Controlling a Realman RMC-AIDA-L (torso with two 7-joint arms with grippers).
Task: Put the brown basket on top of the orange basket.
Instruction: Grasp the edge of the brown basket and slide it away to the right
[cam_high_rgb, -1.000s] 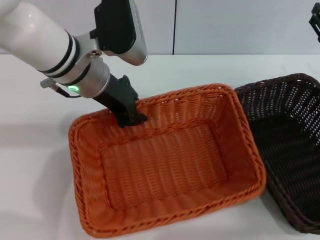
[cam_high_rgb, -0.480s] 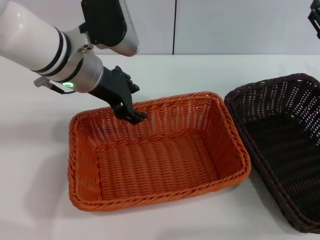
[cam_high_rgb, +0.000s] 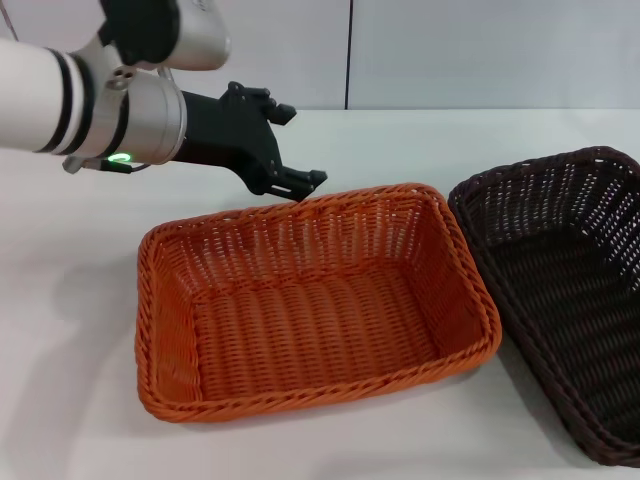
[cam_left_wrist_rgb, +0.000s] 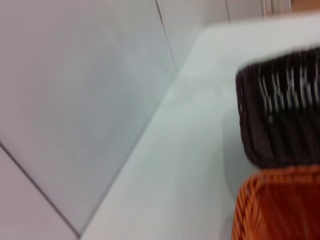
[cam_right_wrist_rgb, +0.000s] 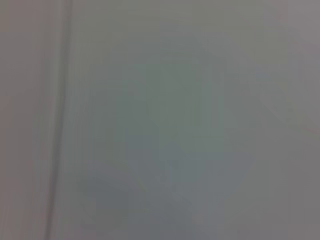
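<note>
Stacking not begun. The orange basket (cam_high_rgb: 318, 300) sits flat on the surface (cam_high_rgb: 70, 400), centre-left in the head view; the brown basket (cam_high_rgb: 565, 300) sits just beside it on the robot's right, its near rim close to the orange one — we cannot tell whether they touch. Nothing is inside either.

The left tool (cam_high_rgb: 292, 150) hangs above the surface just behind the orange basket's far rim, fingers spread, gripping nothing. The right tool is out of view; its wrist camera shows only a blank grey field.

Against a second ago: the orange basket was tilted then, its far rim pinched in the left tool. Half a second ago it was down flat with the tool at the rim. Now we see the tool let go, lifted clear and drawn back.

Left to do, as we judge it — pick up the brown basket and set it on the orange one.
</note>
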